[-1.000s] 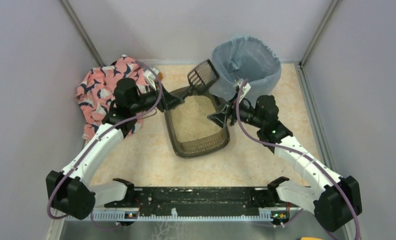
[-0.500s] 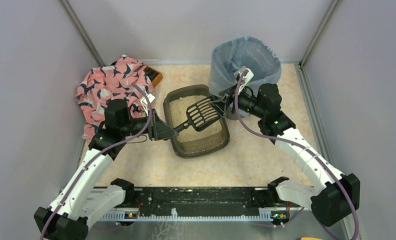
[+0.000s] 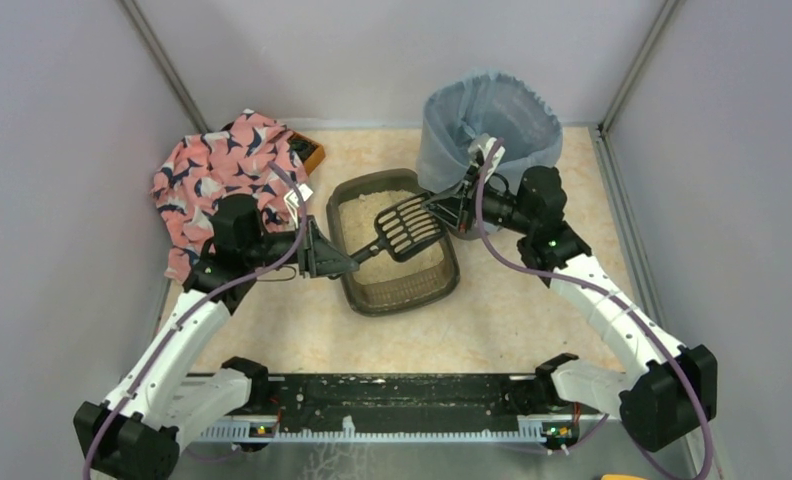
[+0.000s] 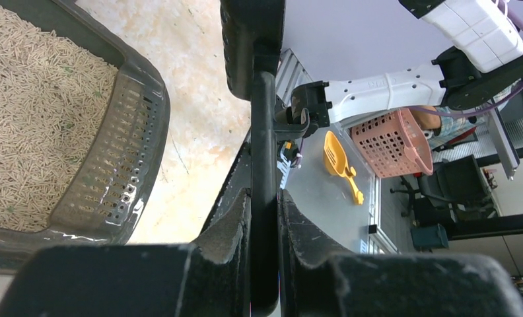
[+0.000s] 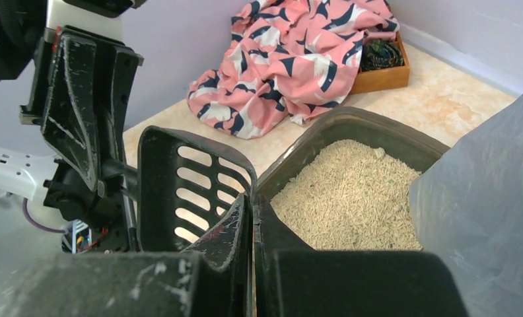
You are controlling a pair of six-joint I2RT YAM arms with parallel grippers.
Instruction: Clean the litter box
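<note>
The dark grey-brown rectangular plastic litter box (image 3: pixel 402 298) sits in the middle of the beige table (image 3: pixel 292 320), filled with pale sandy granules (image 3: pixel 372 215). Its far right corner is just beside the round bin (image 3: pixel 492 120), which is lined with a blue-grey bag.

A black slotted plastic scoop (image 3: pixel 408 224) hangs over the litter box, held from both sides. The left end effector (image 3: pixel 344 263) is pressed together on the scoop's thin handle, over the box's left wall. The left wrist view shows the handle (image 4: pixel 264 165) pinched between the two fingers (image 4: pixel 229 224), with the perforated wall of the litter box (image 4: pixel 140 112) to the left. The right end effector (image 3: pixel 440 208) pinches the rim of the scoop's head from the bin side. In the right wrist view its fingers (image 5: pixel 229 228) close on the scoop's edge (image 5: pixel 179 185), with granules (image 5: pixel 351 191) below and the bag liner (image 5: pixel 483 198) at the right.

A pink patterned cloth (image 3: pixel 222 170) lies crumpled at the far left of the table, partly covering a small wooden box (image 3: pixel 312 155).
</note>
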